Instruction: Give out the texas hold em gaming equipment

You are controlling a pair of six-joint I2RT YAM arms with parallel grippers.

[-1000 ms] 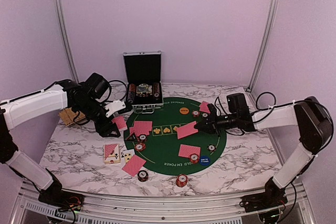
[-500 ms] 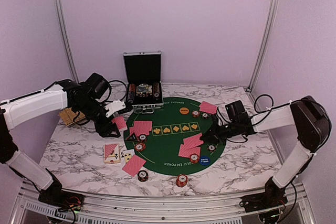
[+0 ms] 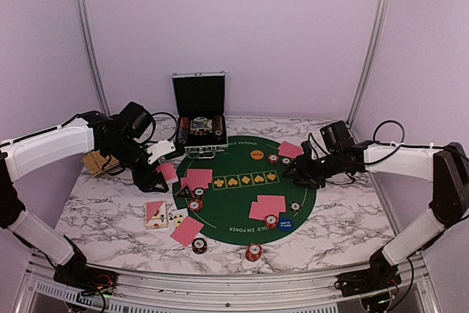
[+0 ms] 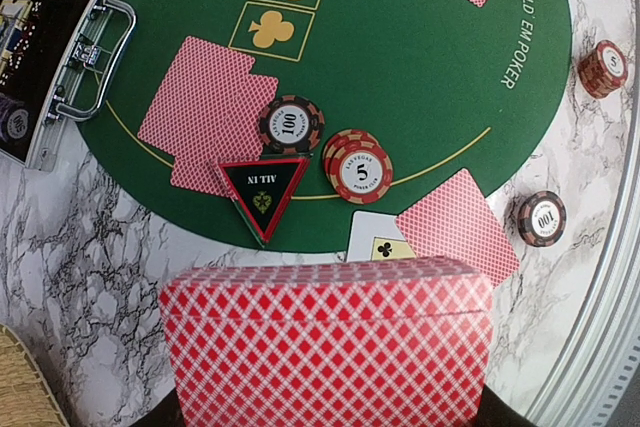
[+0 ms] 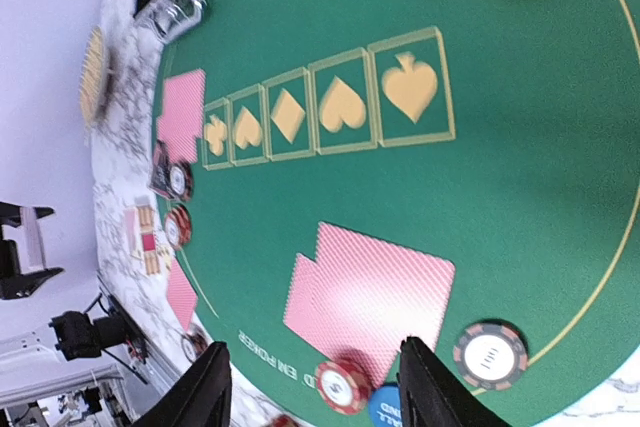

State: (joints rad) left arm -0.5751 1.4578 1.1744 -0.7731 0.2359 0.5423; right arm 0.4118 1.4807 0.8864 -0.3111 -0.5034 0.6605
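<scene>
Red-backed deck (image 4: 325, 342) sits clamped in the left gripper (image 3: 162, 168) off the green mat's (image 3: 234, 207) nine o'clock edge. Below it lie a black triangle (image 4: 263, 187) reading "ALL IN" and chips (image 4: 361, 170) marked 5 and 100. The right gripper (image 5: 315, 347) hangs parted and empty over two cards (image 5: 370, 292) at five o'clock.

The scene is lit evenly and brightly, with soft shadows only; the right wrist view is slightly blurred.
</scene>
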